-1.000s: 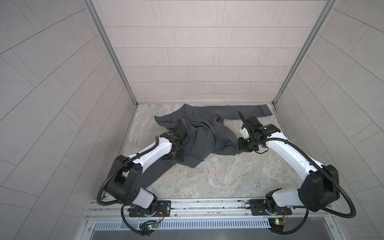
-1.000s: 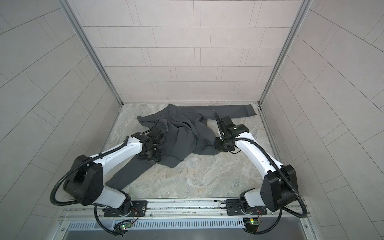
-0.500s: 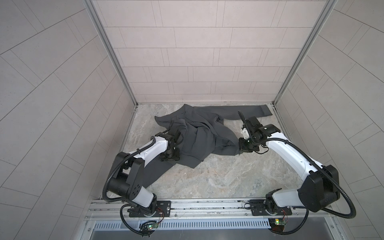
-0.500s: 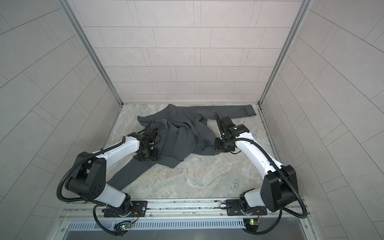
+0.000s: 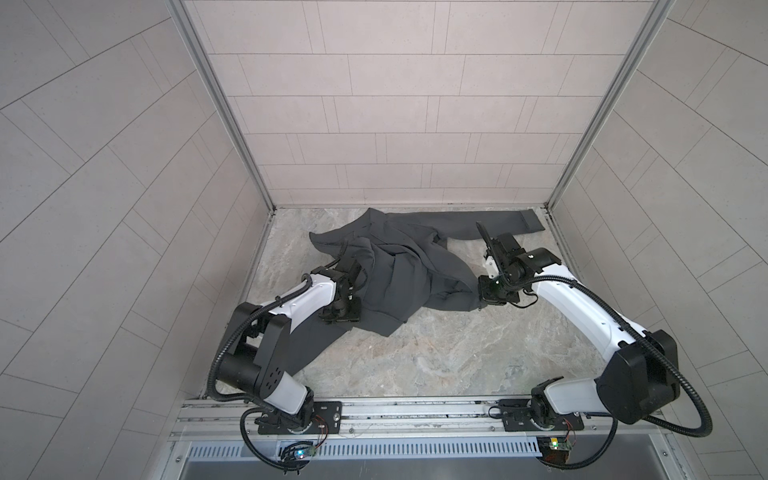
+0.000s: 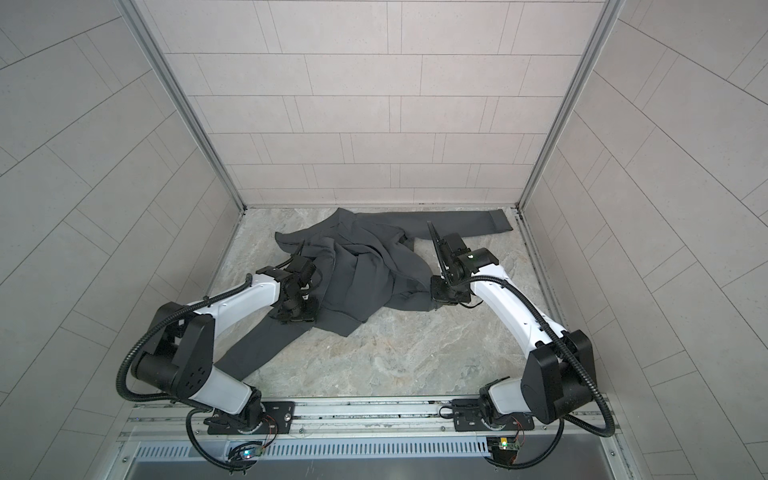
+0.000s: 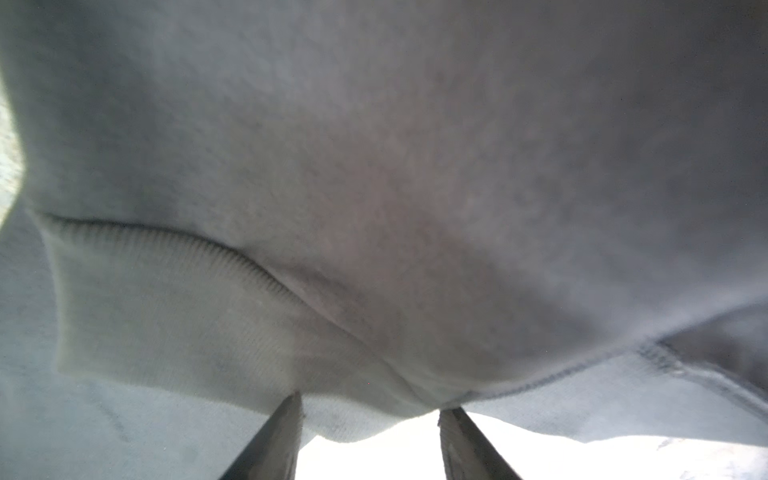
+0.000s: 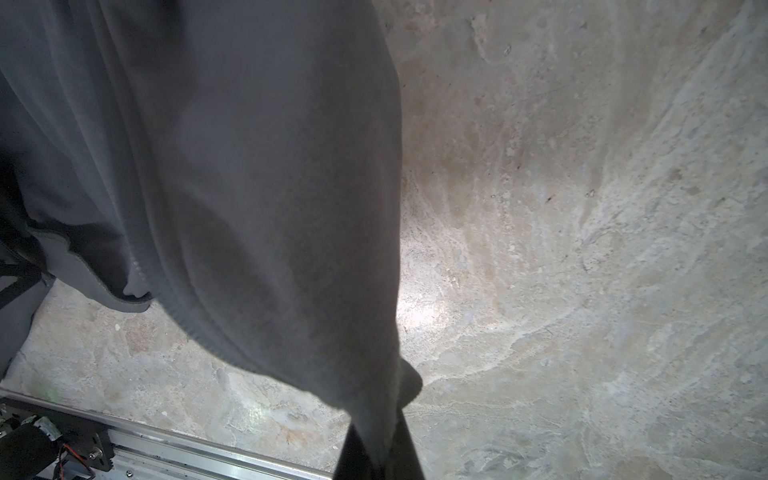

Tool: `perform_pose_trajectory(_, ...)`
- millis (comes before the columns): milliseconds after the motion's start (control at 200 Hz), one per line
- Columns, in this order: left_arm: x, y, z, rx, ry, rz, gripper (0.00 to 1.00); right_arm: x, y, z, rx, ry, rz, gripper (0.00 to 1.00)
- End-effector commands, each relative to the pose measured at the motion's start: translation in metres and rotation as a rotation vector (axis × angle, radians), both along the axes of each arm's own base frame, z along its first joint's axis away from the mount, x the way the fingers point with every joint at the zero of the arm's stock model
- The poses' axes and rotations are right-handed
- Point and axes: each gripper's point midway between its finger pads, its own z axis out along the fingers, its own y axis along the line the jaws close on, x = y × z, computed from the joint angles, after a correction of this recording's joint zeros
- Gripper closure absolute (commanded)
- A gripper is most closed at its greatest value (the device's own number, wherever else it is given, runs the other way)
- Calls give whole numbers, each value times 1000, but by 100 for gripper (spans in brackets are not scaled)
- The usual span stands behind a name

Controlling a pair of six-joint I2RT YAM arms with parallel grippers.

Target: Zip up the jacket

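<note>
Early days for zipping up the jacket [image 5: 399,274], to judge by the layout: bunched and folded over itself on the marble-look surface [image 5: 457,357], at the end farthest from the rail [image 5: 415,409], not laid flat with the front panels side by side. With one sleeve [image 5: 490,222] stretched along the edge opposite the rail and the other sleeve [image 5: 307,345] trailing back toward the rail, partly beneath the left arm. Right fingers [image 8: 409,453] pressed together on a pinch of the jacket's cloth, at a corner of the body on the side of the rail's right-arm mount. Left fingers [image 7: 270,444] standing apart, with a ribbed hem band [image 7: 166,316] draped right at the tips and bright surface showing through the gap; nothing clamped there as far as can be seen. No zipper slider, pull tab or joined teeth to be made out in both top views or from either wrist; impossible to say which fold hides the front opening. Done so far, apparently: only a hold on one corner. Left to do, most likely: spreading the body flat, finding both zipper halves near the hem, seating the pin in the slider, then drawing the slider up toward the collar.
</note>
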Motion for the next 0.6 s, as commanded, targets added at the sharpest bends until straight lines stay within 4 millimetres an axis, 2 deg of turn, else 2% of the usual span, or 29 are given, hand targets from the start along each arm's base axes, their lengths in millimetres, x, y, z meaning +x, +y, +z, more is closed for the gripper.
perform_pose_trajectory(0,-8,8,-8,40,39,21,47,-2,-5,15,-20,-30,-14,100)
perform_pose_trajectory(205,-10,7,-11,30,51,35,53,-5,-8,18,-31,-34,-23,100)
perform_pose_trajectory(275,-11,6,-10,22,51,39,62,-6,-10,19,-35,-36,-24,100)
perform_pose_trajectory(370,-11,6,-7,17,42,46,84,-7,-11,20,-40,-39,-25,100)
perform_pose_trajectory(435,-10,5,-5,9,34,52,86,-8,-12,20,-43,-37,-28,100)
perform_pose_trajectory(510,-11,3,-3,-3,27,59,100,-8,-11,20,-42,-36,-29,100)
perform_pose_trajectory(595,-11,1,0,-24,16,64,100,-7,-11,20,-38,-35,-26,100)
